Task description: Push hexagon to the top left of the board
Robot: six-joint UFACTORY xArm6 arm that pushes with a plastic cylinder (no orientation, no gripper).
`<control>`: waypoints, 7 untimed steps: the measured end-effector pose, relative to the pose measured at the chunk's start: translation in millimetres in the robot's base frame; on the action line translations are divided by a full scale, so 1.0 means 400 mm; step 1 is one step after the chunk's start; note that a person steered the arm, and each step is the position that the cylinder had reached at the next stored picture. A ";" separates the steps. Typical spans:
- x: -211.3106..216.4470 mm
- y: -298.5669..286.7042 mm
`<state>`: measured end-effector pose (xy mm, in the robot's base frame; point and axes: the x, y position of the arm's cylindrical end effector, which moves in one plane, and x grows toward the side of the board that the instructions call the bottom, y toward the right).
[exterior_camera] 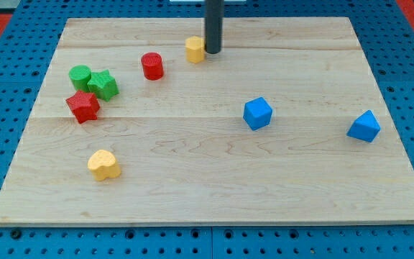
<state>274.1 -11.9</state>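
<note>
Camera view. Your tool is a plain dark rod with nothing to spread or pinch; my tip (213, 52) rests on the wooden board (214, 187) in the upper centre of the frame, touching the right side of the yellow hexagon (195, 50). The hexagon, the block your task names, sits near the board's top edge, slightly left of the frame's middle and well apart from the top left corner. To its left and a little lower you see the red cylinder (152, 65). Further left lies a tight cluster: the green cylinder (80, 76) beside the green star (103, 85), with the red star (83, 106) just below them, seemingly touching the green star. The yellow heart (104, 165) stands alone in the lower left of the frame. Right of centre you find one blue cube (257, 114), and a second blue block (364, 126), its shape less certain, near the board's right edge.
</note>
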 end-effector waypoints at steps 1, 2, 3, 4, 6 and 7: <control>-0.018 -0.124; 0.015 -0.188; 0.092 -0.200; 0.066 -0.296; 0.026 -0.292; 0.004 -0.259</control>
<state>275.5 -115.4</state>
